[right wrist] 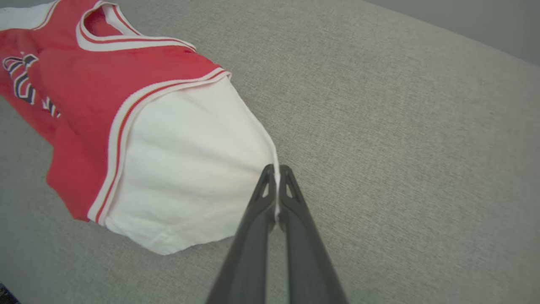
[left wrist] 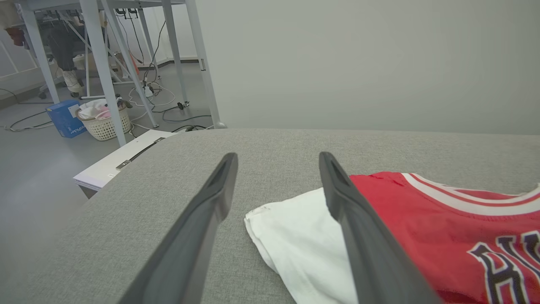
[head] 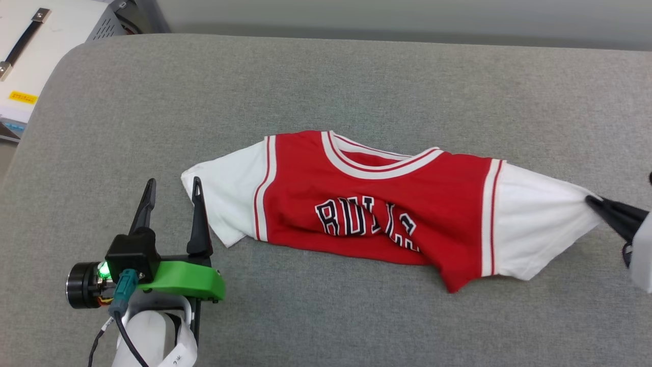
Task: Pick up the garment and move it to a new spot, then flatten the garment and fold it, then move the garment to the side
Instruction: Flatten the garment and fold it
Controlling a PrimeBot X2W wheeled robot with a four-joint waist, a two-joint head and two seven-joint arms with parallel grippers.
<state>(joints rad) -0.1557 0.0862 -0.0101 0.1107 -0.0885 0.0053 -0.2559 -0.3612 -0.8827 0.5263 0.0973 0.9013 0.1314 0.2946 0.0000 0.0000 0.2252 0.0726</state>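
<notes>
A grey fabric-covered table (head: 356, 76) takes up most of the head view. The garment (head: 367, 204) lies across the middle of that frame, collar toward the top. Its red chest is creased so the black lettering buckles, and its lower edge is bunched unevenly.

At the lower left of the frame, the left gripper (head: 173, 180) is held well above the table with its fingers spread wide. Its inner finger stands just beside the left-side sleeve (head: 229, 188).

At the right edge of the frame, the right gripper (right wrist: 276, 169) is pressed together. It pinches the hem of the right-side sleeve (right wrist: 190, 169), which fans into taut pleats toward the pinch.

A white case (head: 46, 46) with a black handle sits at the upper left corner. In the left wrist view, a pale basket (left wrist: 105, 122) and a blue box (left wrist: 63, 118) stand on the floor at the upper left.
</notes>
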